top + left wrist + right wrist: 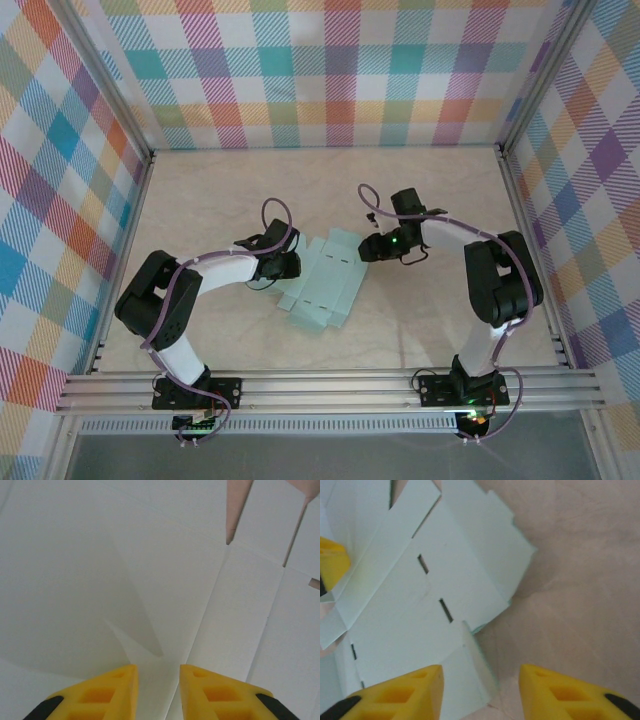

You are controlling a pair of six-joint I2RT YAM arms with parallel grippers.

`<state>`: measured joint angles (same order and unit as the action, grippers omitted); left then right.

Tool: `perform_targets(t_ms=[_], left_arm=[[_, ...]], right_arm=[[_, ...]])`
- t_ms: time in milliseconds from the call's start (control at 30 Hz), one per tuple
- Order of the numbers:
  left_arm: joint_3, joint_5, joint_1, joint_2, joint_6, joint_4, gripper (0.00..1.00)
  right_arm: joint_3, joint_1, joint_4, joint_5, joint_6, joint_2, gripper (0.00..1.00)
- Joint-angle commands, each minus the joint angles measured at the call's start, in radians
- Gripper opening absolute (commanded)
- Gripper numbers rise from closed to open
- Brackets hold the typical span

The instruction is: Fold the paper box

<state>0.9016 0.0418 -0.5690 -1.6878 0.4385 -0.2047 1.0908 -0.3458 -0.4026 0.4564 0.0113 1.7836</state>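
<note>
The paper box is a pale mint die-cut sheet lying partly folded at the middle of the table. My left gripper is at its left edge. In the left wrist view its yellow fingers stand apart just above a creased panel of the paper box, with nothing pinched between them. My right gripper is at the sheet's far right corner. Its jaws are open, and a raised flap of the paper box stands between them beside the left finger, with bare table on the other side.
The beige tabletop is walled by checked panels at the back and both sides. An aluminium rail carrying both arm bases runs along the near edge. One of the left gripper's yellow fingers shows at the left of the right wrist view.
</note>
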Motion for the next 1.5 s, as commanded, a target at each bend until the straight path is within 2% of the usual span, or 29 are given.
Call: perform_targets(t_ms=[0, 200, 367, 533, 667, 700, 800, 900, 1133, 1333, 1467], left_arm=[[0.035, -0.016, -0.002, -0.012, -0.029, 0.013, 0.29], [0.074, -0.007, -0.002, 0.017, -0.053, -0.004, 0.38], [0.122, 0.009, -0.002, 0.004, -0.078, -0.017, 0.41], [0.147, -0.007, -0.002, -0.005, -0.077, -0.002, 0.43], [0.122, -0.004, -0.002, 0.032, -0.07, -0.019, 0.41], [0.107, -0.006, -0.001, 0.044, -0.063, -0.025, 0.41], [0.039, -0.015, 0.0, 0.089, -0.031, -0.014, 0.41], [-0.029, -0.015, 0.001, 0.124, -0.004, -0.001, 0.37], [-0.114, -0.001, 0.006, 0.155, 0.026, 0.011, 0.29], [-0.133, 0.004, 0.008, 0.126, 0.03, 0.023, 0.26], [-0.142, 0.002, 0.009, 0.117, 0.033, 0.033, 0.25]], right_arm=[[-0.006, -0.027, 0.042, 0.088, 0.027, 0.004, 0.38], [-0.08, -0.07, 0.092, 0.066, 0.073, -0.026, 0.24], [-0.173, -0.112, 0.168, 0.041, 0.141, -0.068, 0.19], [-0.235, -0.134, 0.209, -0.004, 0.192, -0.123, 0.31], [-0.236, -0.131, 0.211, -0.1, 0.186, -0.181, 0.46], [-0.234, -0.132, 0.22, -0.118, 0.181, -0.191, 0.55], [-0.204, -0.121, 0.231, -0.151, 0.147, -0.181, 0.6], [-0.115, -0.106, 0.187, -0.16, 0.101, -0.109, 0.61], [0.105, -0.101, 0.046, -0.141, 0.011, 0.083, 0.52], [0.156, -0.104, 0.008, -0.043, -0.015, 0.148, 0.42], [0.147, -0.113, 0.0, -0.017, -0.036, 0.147, 0.29]])
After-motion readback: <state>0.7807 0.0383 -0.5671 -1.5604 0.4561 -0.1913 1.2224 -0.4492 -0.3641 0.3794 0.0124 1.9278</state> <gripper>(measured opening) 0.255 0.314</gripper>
